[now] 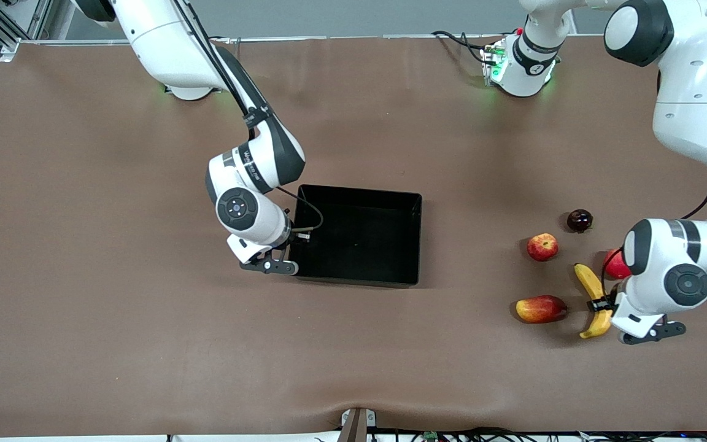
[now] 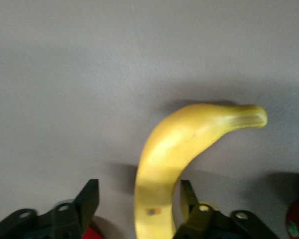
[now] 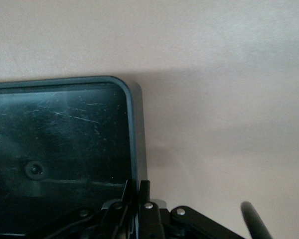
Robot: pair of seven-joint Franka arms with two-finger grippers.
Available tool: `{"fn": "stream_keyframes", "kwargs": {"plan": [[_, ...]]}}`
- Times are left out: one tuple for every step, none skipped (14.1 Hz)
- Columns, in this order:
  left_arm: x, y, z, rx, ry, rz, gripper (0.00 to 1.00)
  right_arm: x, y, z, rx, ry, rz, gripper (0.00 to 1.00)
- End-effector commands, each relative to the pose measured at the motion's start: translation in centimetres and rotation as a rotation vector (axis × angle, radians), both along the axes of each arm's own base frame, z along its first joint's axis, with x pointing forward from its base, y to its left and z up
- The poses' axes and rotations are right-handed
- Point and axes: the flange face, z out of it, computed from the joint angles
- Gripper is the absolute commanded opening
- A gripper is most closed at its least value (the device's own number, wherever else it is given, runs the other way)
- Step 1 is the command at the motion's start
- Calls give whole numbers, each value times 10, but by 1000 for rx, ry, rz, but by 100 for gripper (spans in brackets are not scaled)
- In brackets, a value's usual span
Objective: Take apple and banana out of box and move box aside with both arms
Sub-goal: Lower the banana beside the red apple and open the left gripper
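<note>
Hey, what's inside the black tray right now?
Nothing: no fruit lies in the black tray; its bare floor shows. The right gripper is shut on its wall toward the right arm's end. The small stretch under that gripper is hidden. The banana sits outside, between the left gripper's fingers.

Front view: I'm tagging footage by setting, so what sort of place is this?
Probably a robotics lab bench: two white arms bolted along a brown-covered table, cables at its edges, and staged props, a black tray and loose fruit such as a banana.
</note>
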Motion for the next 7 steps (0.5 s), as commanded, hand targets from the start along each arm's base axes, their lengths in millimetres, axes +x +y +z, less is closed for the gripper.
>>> {"fn": "stream_keyframes", "kwargs": {"plan": [[-6, -11, 83, 34, 11, -25, 100, 19, -33, 53, 27, 27, -52, 0], [-8, -24, 117, 30, -3, -50, 100, 25, -50, 67, 31, 37, -69, 0], [-12, -29, 155, 34, -28, -56, 100, 28, -64, 78, 34, 44, -68, 0], [-17, -37, 193, 23, -68, -52, 100, 30, -82, 87, 41, 60, -35, 0], [-24, -41, 233, 4, -108, -36, 100, 31, -105, 92, 47, 91, 4, 0], [-37, -45, 267, -20, -114, -15, 100, 31, -124, 103, 52, 95, 17, 0], [-50, -49, 292, -40, -99, -10, 100, 29, -144, 110, 53, 111, -4, 0]]}}
